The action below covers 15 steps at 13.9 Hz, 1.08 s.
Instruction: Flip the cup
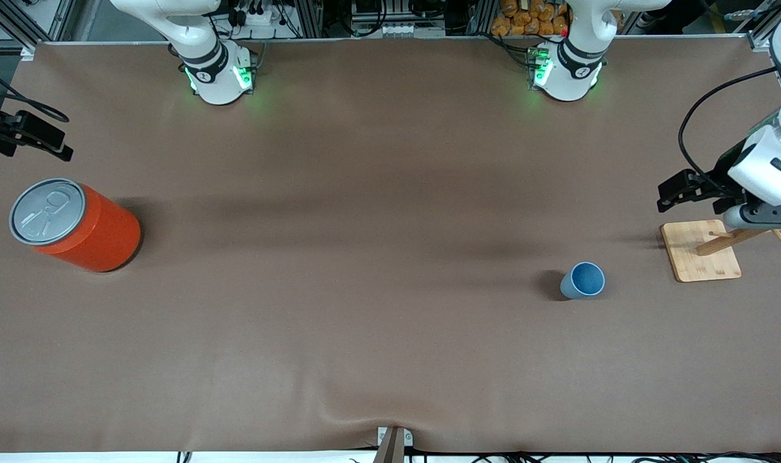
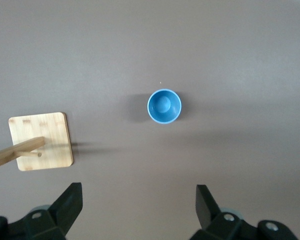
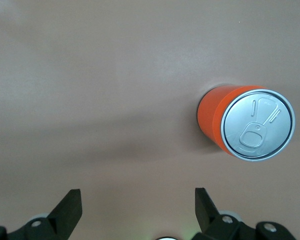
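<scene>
The small light-blue cup stands upright on the brown table, mouth up, its darker blue inside showing. It also shows in the left wrist view. My left gripper is open and empty, up in the air by the wooden stand at the left arm's end of the table, apart from the cup. In its own view the left gripper has its fingers wide apart over bare table. My right gripper is open and empty, up in the air above the table beside the orange can; its own view shows wide-apart fingers.
A square wooden base with a slanted peg lies toward the left arm's end, beside the cup; it shows in the left wrist view. The big orange can with a grey pull-tab lid stands at the right arm's end.
</scene>
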Available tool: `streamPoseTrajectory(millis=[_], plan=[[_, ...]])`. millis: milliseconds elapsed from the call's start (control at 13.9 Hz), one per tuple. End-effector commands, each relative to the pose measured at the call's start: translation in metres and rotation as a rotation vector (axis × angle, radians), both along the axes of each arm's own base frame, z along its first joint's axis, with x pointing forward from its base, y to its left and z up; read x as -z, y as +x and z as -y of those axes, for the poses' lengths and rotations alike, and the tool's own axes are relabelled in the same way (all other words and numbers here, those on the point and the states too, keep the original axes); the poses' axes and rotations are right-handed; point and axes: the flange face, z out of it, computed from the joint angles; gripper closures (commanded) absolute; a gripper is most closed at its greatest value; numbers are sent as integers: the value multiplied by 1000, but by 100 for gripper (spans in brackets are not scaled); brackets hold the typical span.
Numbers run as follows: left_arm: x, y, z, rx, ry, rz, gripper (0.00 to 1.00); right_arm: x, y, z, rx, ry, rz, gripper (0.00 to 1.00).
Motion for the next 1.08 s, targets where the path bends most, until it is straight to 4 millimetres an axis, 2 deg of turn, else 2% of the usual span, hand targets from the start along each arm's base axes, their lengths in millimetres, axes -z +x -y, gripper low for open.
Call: streamPoseTrajectory(millis=[0,144,433,649,1010], plan=[[-32,-5,-9,31,19,-44,0,-4,1,-2,-43,-2,-1,0],[-37,-16,-4,56,20,-81,0,-3,1,-3,-137,2,0,0],[-62,-40,-2,76,44,-87,0,-3,1,0,-135,2,-2,0],[-65,-43,-1,158,88,-93,0,-3,1,0,-135,2,-2,0],[-62,-41,-1,100,82,-95,0,-3,1,-1,-137,2,-2,0]])
